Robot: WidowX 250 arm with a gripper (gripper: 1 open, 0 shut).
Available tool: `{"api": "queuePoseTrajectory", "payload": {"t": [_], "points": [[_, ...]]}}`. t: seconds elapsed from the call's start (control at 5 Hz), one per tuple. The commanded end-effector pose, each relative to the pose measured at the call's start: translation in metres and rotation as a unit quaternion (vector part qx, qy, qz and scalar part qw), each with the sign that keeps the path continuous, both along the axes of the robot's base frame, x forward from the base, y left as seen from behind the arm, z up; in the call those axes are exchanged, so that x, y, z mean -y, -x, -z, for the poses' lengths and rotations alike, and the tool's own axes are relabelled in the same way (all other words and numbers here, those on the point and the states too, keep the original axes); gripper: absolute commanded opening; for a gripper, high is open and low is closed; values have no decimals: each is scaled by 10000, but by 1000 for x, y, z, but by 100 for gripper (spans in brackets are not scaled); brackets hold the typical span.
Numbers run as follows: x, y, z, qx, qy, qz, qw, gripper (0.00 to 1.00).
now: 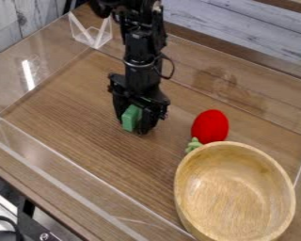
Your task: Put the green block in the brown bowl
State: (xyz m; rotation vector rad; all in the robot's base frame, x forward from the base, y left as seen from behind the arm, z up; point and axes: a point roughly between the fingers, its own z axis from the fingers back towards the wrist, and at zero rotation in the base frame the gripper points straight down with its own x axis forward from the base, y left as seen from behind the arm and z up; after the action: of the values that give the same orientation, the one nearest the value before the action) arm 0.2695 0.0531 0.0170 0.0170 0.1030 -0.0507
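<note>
The green block (132, 117) lies on the wooden table left of centre, with only a small patch of green showing between the black fingers. My gripper (136, 120) points straight down over it, its jaws drawn in against the block's two sides. The block rests on the table surface. The brown bowl (235, 200), wide, shallow and empty, sits at the front right, well apart from the gripper.
A red strawberry toy with green leaves (211, 126) lies between the gripper and the bowl, close to the bowl's far rim. Clear acrylic walls (65, 155) fence the table. A small clear stand (90, 33) is at the back left.
</note>
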Motion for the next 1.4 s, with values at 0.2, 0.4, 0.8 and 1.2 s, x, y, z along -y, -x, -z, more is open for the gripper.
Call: {"api": "queuePoseTrajectory", "payload": {"t": [0.2, 0.4, 0.8, 1.2], "points": [[7, -15, -31, 428, -20, 271, 9987, 0], [20, -17, -51, 589, 1, 315, 9978, 0], [19, -30, -48, 628, 31, 159, 9979, 0], [7, -40, -60, 662, 71, -332, 9972, 0]]}}
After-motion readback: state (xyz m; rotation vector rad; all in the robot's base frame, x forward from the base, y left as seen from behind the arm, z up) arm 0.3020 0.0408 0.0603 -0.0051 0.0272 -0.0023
